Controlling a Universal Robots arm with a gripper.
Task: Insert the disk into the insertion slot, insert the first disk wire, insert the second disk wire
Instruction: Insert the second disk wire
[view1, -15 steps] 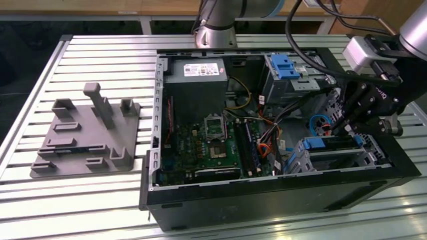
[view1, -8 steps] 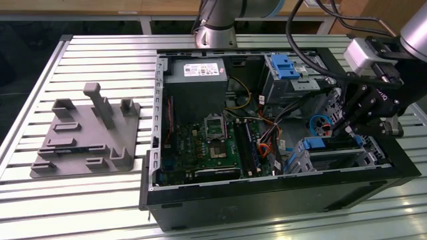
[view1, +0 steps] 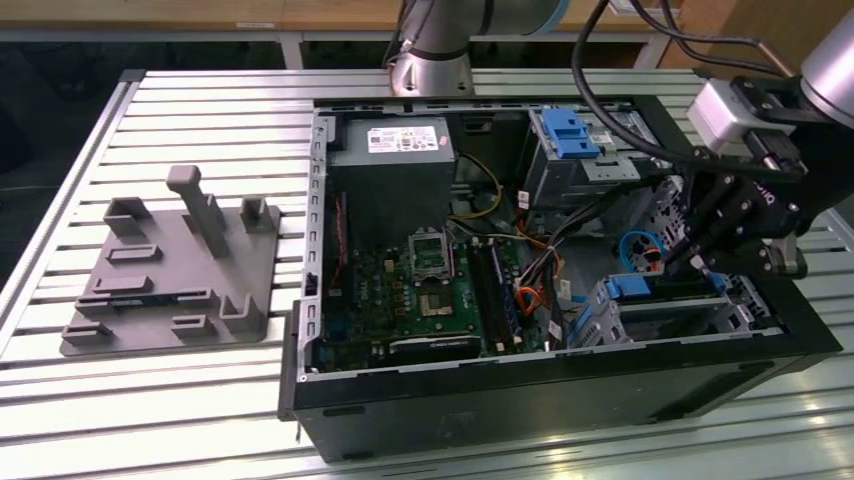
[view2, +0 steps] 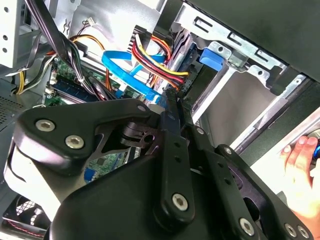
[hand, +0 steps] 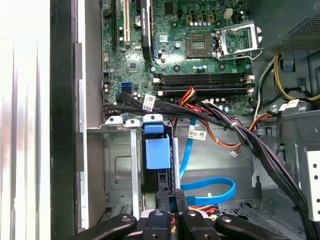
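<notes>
The disk (hand: 157, 150), with its bright blue carrier, sits inside the insertion slot (view1: 674, 322), the silver cage in the case's corner nearest the exterior view's right. My gripper (view1: 681, 268) hangs right over that cage. In both wrist views its fingers stand close together at the disk's end; in the first wrist view the gripper (hand: 172, 197) is just past the blue carrier. In the second wrist view the gripper (view2: 172, 100) pinches the plug end of the flat blue wire. A red, yellow and black wire loops beside it.
The open black computer case (view1: 534, 385) lies on a slatted metal table. It holds the green motherboard (view1: 427, 290), the power supply (view1: 394, 150) and a grey bay with a blue latch (view1: 567, 135). A grey fixture plate (view1: 174, 270) lies at the exterior view's left. A hand (view2: 300, 165) shows beside the case.
</notes>
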